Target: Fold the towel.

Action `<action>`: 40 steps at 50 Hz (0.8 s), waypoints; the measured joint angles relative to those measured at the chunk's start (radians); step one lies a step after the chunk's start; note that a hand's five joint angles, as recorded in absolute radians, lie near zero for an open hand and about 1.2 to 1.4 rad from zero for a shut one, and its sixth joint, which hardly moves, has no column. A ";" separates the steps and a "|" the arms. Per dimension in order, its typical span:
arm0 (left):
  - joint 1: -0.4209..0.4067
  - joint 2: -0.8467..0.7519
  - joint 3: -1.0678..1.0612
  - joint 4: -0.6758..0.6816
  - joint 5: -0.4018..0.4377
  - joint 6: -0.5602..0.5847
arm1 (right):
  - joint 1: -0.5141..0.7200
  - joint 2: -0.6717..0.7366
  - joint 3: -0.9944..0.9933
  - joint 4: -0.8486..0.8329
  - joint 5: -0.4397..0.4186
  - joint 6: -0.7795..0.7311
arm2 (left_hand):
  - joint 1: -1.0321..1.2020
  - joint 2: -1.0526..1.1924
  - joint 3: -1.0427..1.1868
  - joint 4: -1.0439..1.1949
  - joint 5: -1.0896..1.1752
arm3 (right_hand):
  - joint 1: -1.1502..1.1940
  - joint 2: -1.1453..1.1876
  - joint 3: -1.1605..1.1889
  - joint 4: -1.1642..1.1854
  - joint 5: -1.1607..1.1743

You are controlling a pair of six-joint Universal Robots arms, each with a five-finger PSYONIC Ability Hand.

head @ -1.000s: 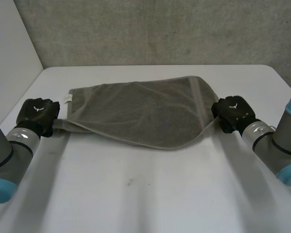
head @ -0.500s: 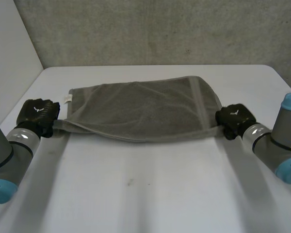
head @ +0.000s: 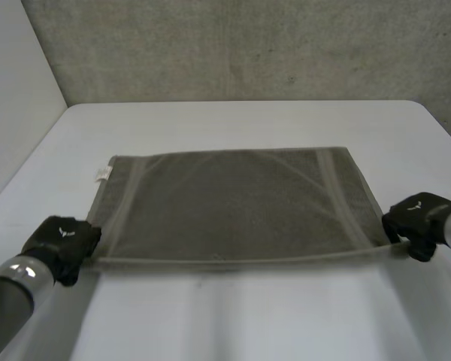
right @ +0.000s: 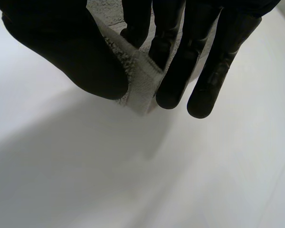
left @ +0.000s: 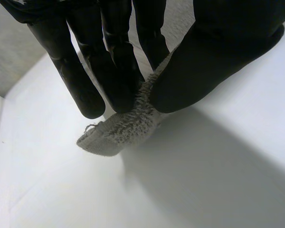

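A grey towel (head: 233, 204) is stretched flat across the white table (head: 233, 316), its near edge pulled taut between my two hands. My left hand (head: 62, 244) holds the near left corner. In the left wrist view that corner of the towel (left: 121, 130) is pinched between the thumb and fingers of the left hand (left: 213, 52). My right hand (head: 415, 222) holds the near right corner. The right wrist view shows the towel corner (right: 140, 83) pinched between thumb and fingers of the right hand (right: 66, 52). A small white label (head: 103, 174) sits at the far left corner.
A grey wall (head: 233, 45) rises behind the table's far edge, and a pale wall panel (head: 15, 105) stands at the left. Bare table lies in front of the towel.
Both hands have drawn toward the near side of the table with their corners. The towel, earlier bunched and sagging, is now spread out flat and rectangular.
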 measured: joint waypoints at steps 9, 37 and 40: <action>0.006 0.254 -0.079 -0.176 0.061 0.064 | -0.061 -0.224 0.099 0.145 -0.043 -0.115 | 0.000 0.000 0.000 0.000 0.000 | 0.000 0.000 0.001 0.000 0.000; -0.036 -0.431 0.563 0.060 0.132 0.051 | 0.131 0.351 -0.448 -0.338 0.099 0.181 | 0.000 0.000 0.000 0.000 0.000 | 0.006 0.001 0.001 0.000 0.003; -0.048 -0.509 0.655 0.080 0.131 0.048 | 0.147 0.411 -0.505 -0.413 0.132 0.187 | 0.000 0.000 0.000 0.000 0.000 | 0.006 0.001 0.001 0.000 0.003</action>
